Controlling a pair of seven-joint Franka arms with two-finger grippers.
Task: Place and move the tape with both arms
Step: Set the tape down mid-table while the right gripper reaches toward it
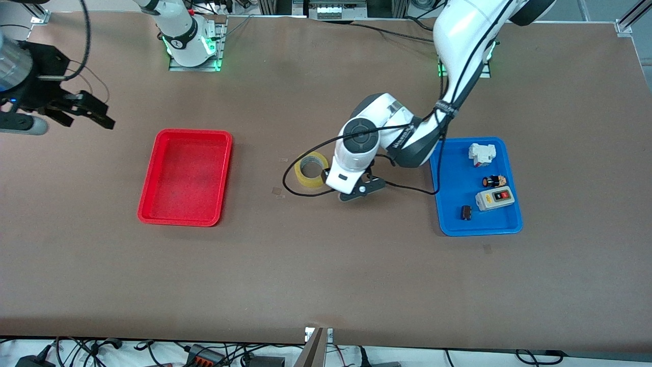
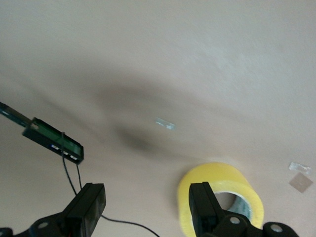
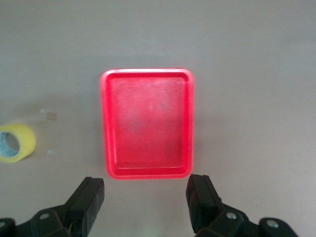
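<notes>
The yellow tape roll [image 1: 311, 170] lies on the brown table near its middle, between the red tray and the blue tray. My left gripper [image 1: 326, 178] is low over the table right beside the roll, mostly hidden under its own wrist. In the left wrist view the left gripper [image 2: 148, 207] is open with bare table between the fingers, and one finger [image 2: 203, 207] stands in front of the tape [image 2: 222, 185]. My right gripper [image 1: 94, 113] hangs open and empty over the right arm's end of the table. In the right wrist view the right gripper [image 3: 145, 202] faces the red tray.
An empty red tray [image 1: 153, 204] lies toward the right arm's end and shows in the right wrist view [image 3: 104, 123]. A blue tray [image 1: 448, 204] toward the left arm's end holds a grey switch box [image 1: 494, 199], a white part [image 1: 481, 154] and small parts. A black cable [image 1: 285, 183] of the left arm hangs by the tape.
</notes>
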